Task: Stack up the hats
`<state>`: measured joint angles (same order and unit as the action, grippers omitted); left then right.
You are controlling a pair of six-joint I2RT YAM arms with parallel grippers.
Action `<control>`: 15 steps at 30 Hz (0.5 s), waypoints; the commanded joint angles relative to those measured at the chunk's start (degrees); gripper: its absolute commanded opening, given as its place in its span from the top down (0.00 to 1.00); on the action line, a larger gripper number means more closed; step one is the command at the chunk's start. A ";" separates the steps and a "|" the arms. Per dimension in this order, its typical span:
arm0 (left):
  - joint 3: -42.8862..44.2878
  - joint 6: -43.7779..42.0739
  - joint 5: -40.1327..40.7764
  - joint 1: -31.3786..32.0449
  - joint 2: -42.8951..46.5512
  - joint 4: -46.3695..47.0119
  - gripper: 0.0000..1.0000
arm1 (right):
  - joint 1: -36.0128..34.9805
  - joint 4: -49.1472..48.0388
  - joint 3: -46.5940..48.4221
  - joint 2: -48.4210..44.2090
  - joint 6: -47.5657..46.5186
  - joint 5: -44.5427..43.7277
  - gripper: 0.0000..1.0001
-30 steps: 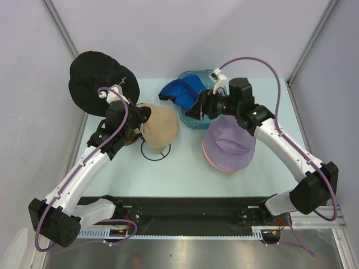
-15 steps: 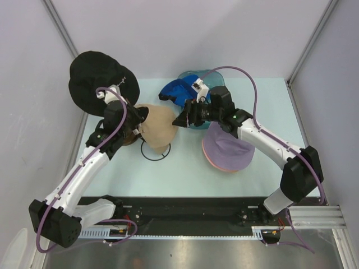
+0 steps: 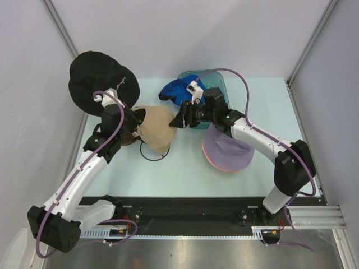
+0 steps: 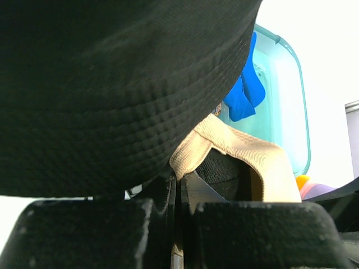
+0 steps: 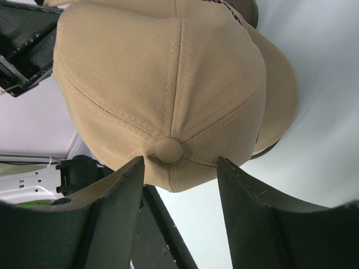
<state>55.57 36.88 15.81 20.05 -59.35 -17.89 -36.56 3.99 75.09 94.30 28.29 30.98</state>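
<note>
Your left wrist view is mostly black bucket hat [image 4: 112,84], cut off top and left. Lettering on the tan cap [image 5: 168,84] is clipped at the right wrist frame's top, unreadable. The lavender hat [image 3: 226,150] hides everything below it except a pinkish rim [image 3: 222,168].

1. Pale mint tabletop [image 3: 185,174].
2. Far-left corner: black bucket hat [image 3: 101,78], overhanging the edge.
3. Far centre: teal bin [image 3: 217,83].
4. Right: lavender bucket hat [image 3: 227,147] atop pink bucket hat [image 3: 222,167].
5. Centre-left: black ring stand [image 3: 147,155].

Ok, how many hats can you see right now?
5. Black hat at the far left corner; tan cap in the middle; blue cap at the back; lavender hat on the right, atop a pink one. More may hide beneath.
</note>
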 commanded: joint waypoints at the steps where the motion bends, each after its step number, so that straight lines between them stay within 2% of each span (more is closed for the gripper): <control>1: -1.16 -1.29 0.71 -0.98 2.92 0.23 1.00 | -0.71 -1.79 3.57 0.36 -2.54 -1.97 0.43; 2: -1.34 -1.29 0.71 -0.98 3.27 -0.12 1.00 | -0.62 -1.79 3.66 0.36 -2.80 -2.15 0.49; 15: -4.59 -0.32 0.54 -1.07 7.58 -2.15 1.00 | -0.89 -0.83 5.50 1.50 -5.53 -1.10 1.00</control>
<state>51.51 36.97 15.84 19.68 -53.89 -20.05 -37.08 4.05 77.76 95.90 24.45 30.06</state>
